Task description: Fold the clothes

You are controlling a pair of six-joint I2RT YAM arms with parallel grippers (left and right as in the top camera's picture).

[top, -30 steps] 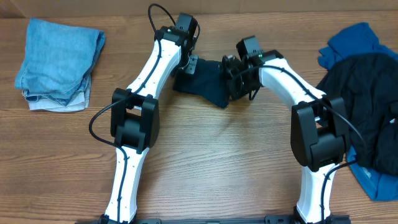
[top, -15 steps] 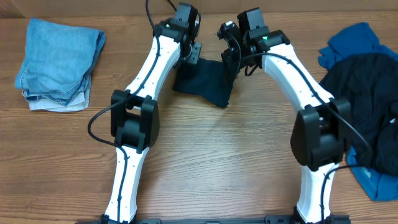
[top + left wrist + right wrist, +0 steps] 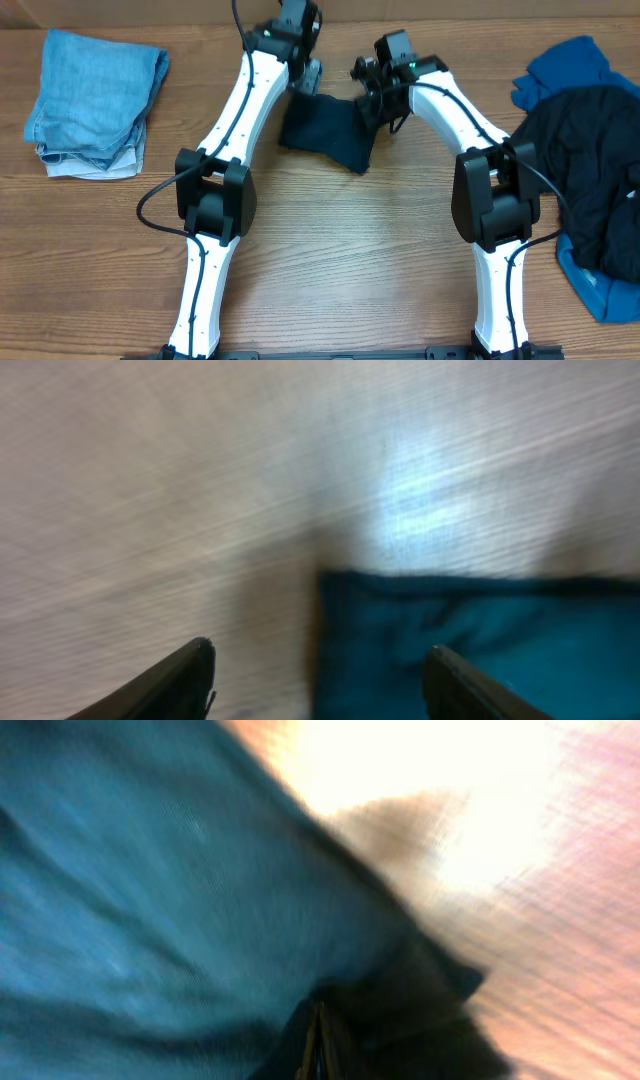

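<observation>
A dark navy shirt [image 3: 328, 132] lies folded into a small bundle at the table's far middle. My left gripper [image 3: 306, 74] hovers at its far left corner. In the left wrist view the left gripper [image 3: 320, 672] is open and empty, with the shirt's corner [image 3: 470, 650] under the right finger. My right gripper [image 3: 372, 92] is at the shirt's far right corner. In the blurred right wrist view its fingers [image 3: 317, 1042] are pressed together just over the fabric [image 3: 150, 910]. A pile of dark clothes [image 3: 590, 170] and bright blue clothes [image 3: 562, 66] lies at the right.
A folded stack of pale denim-like garments [image 3: 95, 98] sits at the far left. Bare wooden table [image 3: 340, 250] lies in front of the folded shirt, between the two arm bases.
My right gripper has lifted off the shirt's right edge and swung to its far right corner. My left gripper has drawn back toward the far edge. The shirt has stayed put.
</observation>
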